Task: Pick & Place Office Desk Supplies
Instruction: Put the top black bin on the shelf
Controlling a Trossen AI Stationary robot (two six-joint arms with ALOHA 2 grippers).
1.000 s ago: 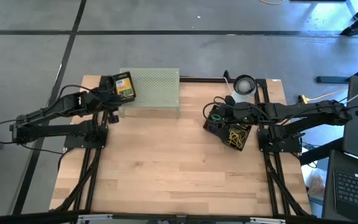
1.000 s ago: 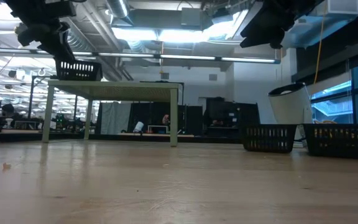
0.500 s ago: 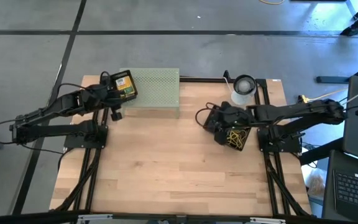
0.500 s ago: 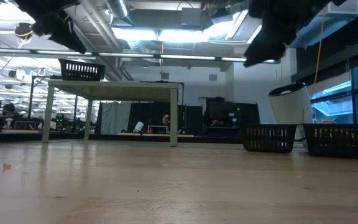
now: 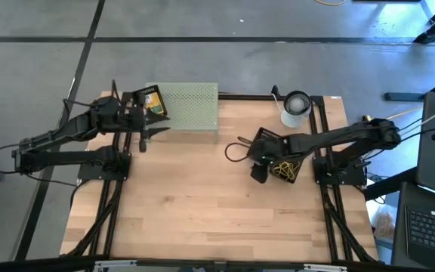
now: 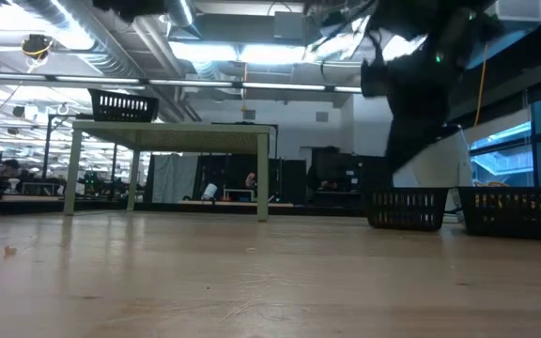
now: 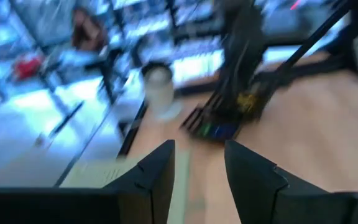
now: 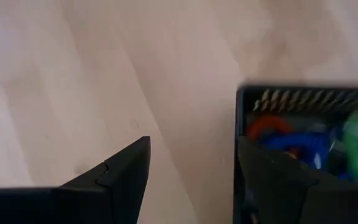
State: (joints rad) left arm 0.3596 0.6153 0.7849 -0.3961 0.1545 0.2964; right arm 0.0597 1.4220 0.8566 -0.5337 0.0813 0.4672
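From overhead I see my wooden table (image 5: 202, 204) with the pale green perforated rack (image 5: 191, 112) at about eleven o'clock. A yellow-green crayon box (image 5: 153, 103) lies on the rack's nine o'clock end, and my left gripper (image 5: 151, 130) sits just beside it at the rack's edge, nothing between its fingers. Toward two o'clock stands a white cup-like cylinder (image 5: 296, 108). At three o'clock, my right gripper (image 5: 258, 172) hangs over bare wood, touching nothing, beside a dark basket (image 5: 284, 168) holding yellowish rubber bands (image 5: 285, 168).
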